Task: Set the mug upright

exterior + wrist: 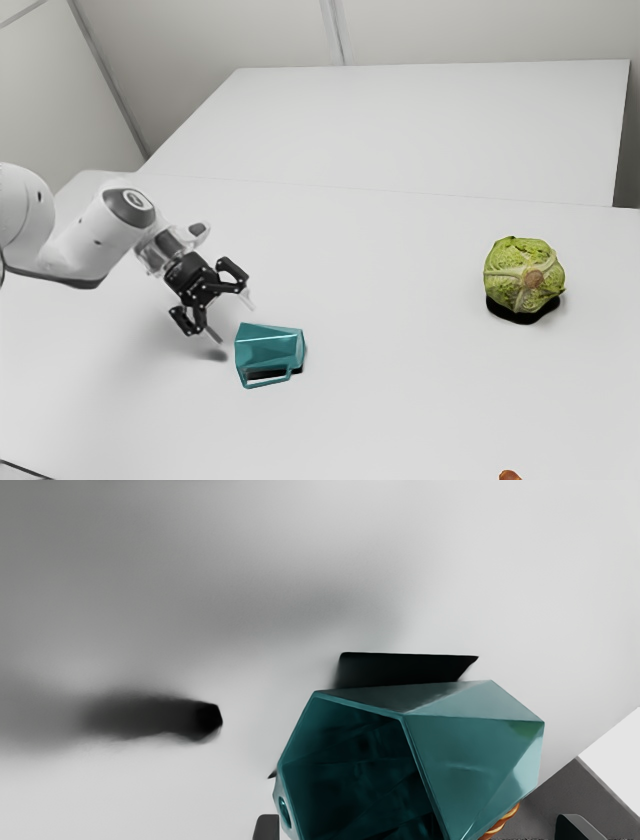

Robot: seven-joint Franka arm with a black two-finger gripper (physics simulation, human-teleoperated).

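Note:
In the exterior view the teal mug [268,347] lies on its side on the white table, its handle low on the near side and its mouth facing the gripper. The black gripper [231,320] is just off the mug's mouth, toward the exterior view's left, its fingers spread. In the wrist view the open mouth and faceted side of the mug [475,750] appear beyond the gripper [417,827], whose two fingertips stand wide apart at the bottom edge. Neither finger is seen pressing on the mug.
A green cabbage [524,275] sits on the table [400,270] well off toward the exterior view's right. A small orange-brown thing [510,475] is at that view's bottom edge; a twisted orange-brown piece [501,822] shows behind the mug in the wrist view.

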